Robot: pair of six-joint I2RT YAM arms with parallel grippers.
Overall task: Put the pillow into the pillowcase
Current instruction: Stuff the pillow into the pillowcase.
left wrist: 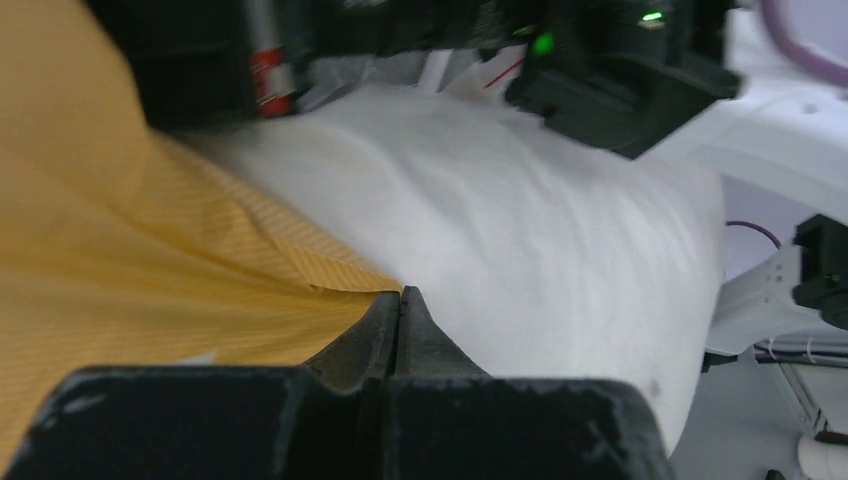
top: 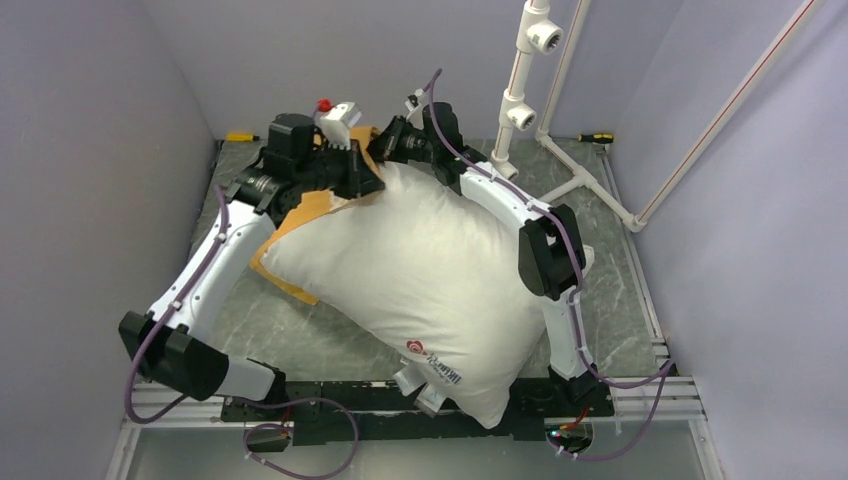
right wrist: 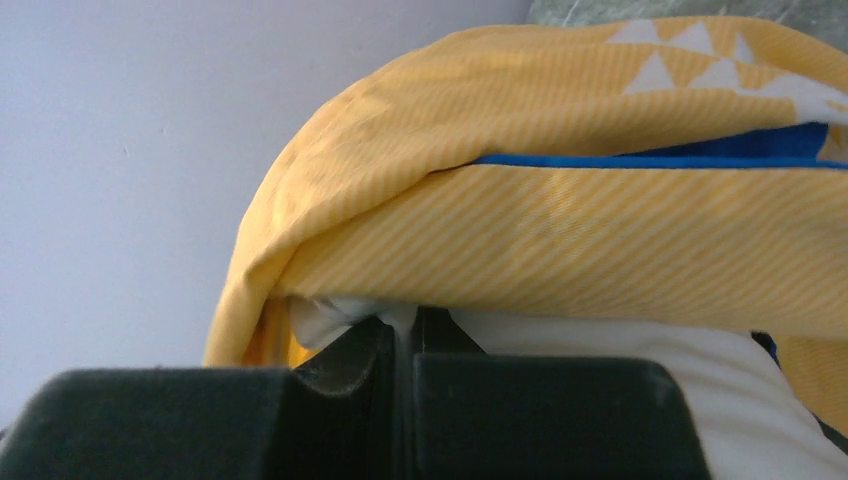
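Pinching pillowcase [left wrist: 150, 250] — left gripper [left wrist: 400, 300]; pillow [top: 420, 270] corner — right gripper [right wrist: 405, 320].

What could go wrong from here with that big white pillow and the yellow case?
1. The pillow lies almost wholly outside the pillowcase, its tagged end overhanging the near edge of the table; it might slide off.
2. The left gripper pinches only a thin edge of the pillowcase, which could slip free.
3. The right gripper is shut where white cloth meets the yellow fold; it may catch both.

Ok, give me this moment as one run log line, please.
pillow: mostly outside | pillowcase: at pillow's far end | left fingers: shut on pillowcase edge | right fingers: shut, hold unclear
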